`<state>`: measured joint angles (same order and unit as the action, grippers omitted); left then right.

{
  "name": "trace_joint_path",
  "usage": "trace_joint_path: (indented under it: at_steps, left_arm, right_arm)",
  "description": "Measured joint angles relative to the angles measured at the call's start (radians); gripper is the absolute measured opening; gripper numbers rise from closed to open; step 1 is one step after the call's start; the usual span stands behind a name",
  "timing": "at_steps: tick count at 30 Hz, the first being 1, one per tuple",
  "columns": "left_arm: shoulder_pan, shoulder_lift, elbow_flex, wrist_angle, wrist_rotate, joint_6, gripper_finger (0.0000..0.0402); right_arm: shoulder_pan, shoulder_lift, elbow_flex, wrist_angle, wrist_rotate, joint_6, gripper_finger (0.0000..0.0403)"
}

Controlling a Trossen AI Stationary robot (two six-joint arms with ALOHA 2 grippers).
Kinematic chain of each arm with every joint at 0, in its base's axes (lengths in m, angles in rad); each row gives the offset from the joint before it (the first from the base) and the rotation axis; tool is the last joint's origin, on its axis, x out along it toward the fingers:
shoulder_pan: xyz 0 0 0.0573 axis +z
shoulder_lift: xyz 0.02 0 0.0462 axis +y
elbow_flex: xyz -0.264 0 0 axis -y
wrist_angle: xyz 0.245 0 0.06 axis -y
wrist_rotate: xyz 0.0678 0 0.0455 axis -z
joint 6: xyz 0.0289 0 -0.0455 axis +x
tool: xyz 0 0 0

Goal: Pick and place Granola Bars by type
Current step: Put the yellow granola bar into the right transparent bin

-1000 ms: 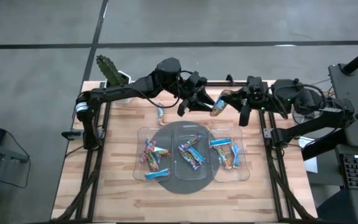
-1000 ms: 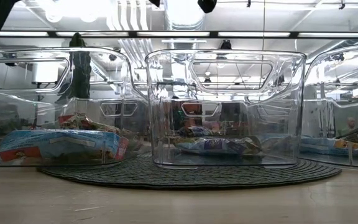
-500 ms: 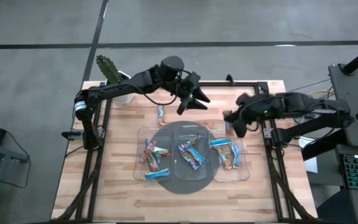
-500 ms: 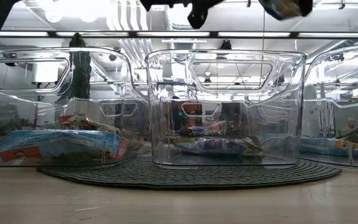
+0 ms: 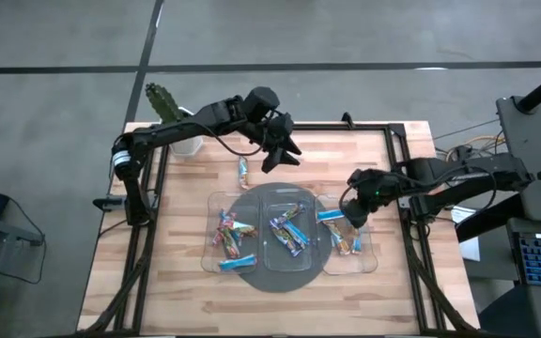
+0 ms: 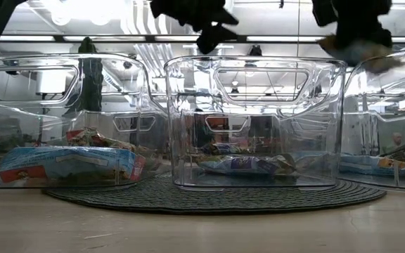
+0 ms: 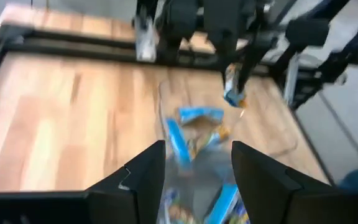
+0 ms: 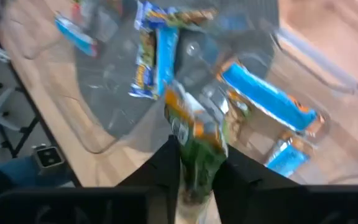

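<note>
My right gripper (image 5: 353, 210) hangs over the right clear tray (image 5: 369, 255), shut on a tan-orange and green granola bar (image 8: 194, 140). The low view shows that gripper and bar (image 6: 354, 48) above the tray's rim. My left gripper (image 5: 280, 152) is open and holds nothing, hovering past the far side of the middle tray (image 5: 289, 192). One bar (image 5: 243, 171) lies flat on the wood by the far edge of the left tray (image 5: 210, 235). All three trays hold bars, mostly light blue with some red-pink ones. My right gripper pinches the tan-orange bar between its two fingers (image 8: 166, 168), at one end of the wrapper (image 8: 197, 168). The rest of the bar sticks out beyond the fingertips. It is lifted clear, above the right tray, touching nothing else.
The three trays stand side by side on a dark round mat (image 5: 270, 282). A small potted cactus (image 5: 164, 105) sits at the table's far left corner. Bare wood lies near and far of the trays. Black frame rails (image 5: 402, 169) run along the table's sides.
My right gripper has carried the tan-orange bar from near the far edge, beside my left gripper, toward the near edge and down, over the right tray. My left gripper has drawn back a little toward the table's left.
</note>
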<state>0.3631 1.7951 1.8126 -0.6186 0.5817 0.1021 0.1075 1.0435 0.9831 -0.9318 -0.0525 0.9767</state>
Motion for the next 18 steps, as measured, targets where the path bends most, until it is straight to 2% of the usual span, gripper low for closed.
trace_joint_path:
  at_steps: [5, 10, 15, 18]
  left_arm:
    - [0.004, -0.019, 0.0, -0.158, -0.029, 0.082, 0.0168]
    - [0.004, -0.051, 0.0, -0.384, -0.122, 0.181, 0.0168]
    - [0.011, -0.07, 0.0, -0.617, -0.295, 0.315, 0.0168]
    - [0.042, -0.07, -0.002, -0.658, -0.329, 0.31, 0.0168]
  right_arm:
    - [0.004, 0.0, -0.055, 0.001, 0.0, 0.054, 0.0132]
    - [0.004, 0.0, -0.062, 0.03, 0.007, 0.064, 0.0178]
    - [0.004, -0.001, -0.055, 0.096, 0.065, 0.064, 0.0197]
    - [0.004, 0.0, -0.055, 0.136, 0.087, 0.071, 0.0198]
